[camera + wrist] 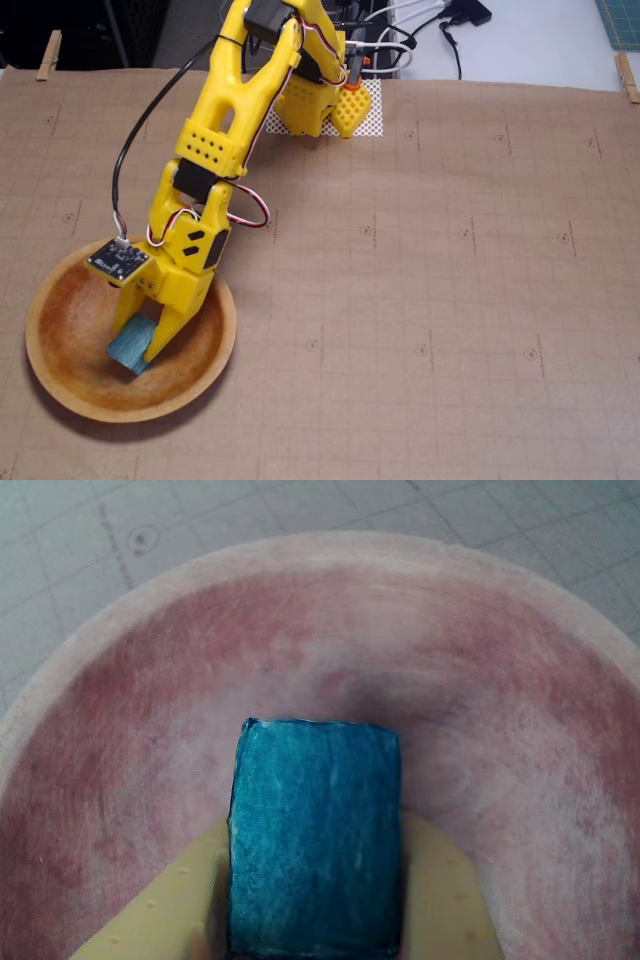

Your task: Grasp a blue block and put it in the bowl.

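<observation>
My fingers (150,345) clamp the block (315,835) over the bowl (60,385), its floor just below them. Risk: releasing off-level could let the block bounce or tumble toward the rim.

Brown gridded mat (450,260) covers table. Wooden clothespins (48,55) clip its top corners. Black and white cables (425,30) lie behind, on white surface.
</observation>
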### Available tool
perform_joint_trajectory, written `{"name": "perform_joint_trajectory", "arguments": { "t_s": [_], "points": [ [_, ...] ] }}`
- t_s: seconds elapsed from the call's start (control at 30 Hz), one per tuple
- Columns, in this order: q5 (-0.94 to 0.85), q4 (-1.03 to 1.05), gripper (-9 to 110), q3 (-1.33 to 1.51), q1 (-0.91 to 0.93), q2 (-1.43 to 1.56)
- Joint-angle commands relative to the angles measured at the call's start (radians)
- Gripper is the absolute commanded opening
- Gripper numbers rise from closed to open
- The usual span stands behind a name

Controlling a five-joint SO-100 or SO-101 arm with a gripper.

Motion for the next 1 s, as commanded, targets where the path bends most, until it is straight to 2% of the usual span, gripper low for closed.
{"name": "perform_joint_trajectory", "arguments": {
  "t_s": [0.0, 0.2, 0.43, 0.97],
  "points": [
    [0.006, -0.012, 28, -0.058, 0.002, 0.029],
    [0.006, -0.012, 40, -0.058, -0.006, 0.035],
    [0.008, -0.009, 41, -0.055, -0.011, 0.044],
    [0.009, -0.006, 41, 0.204, -0.074, 0.457]
  ]
}}
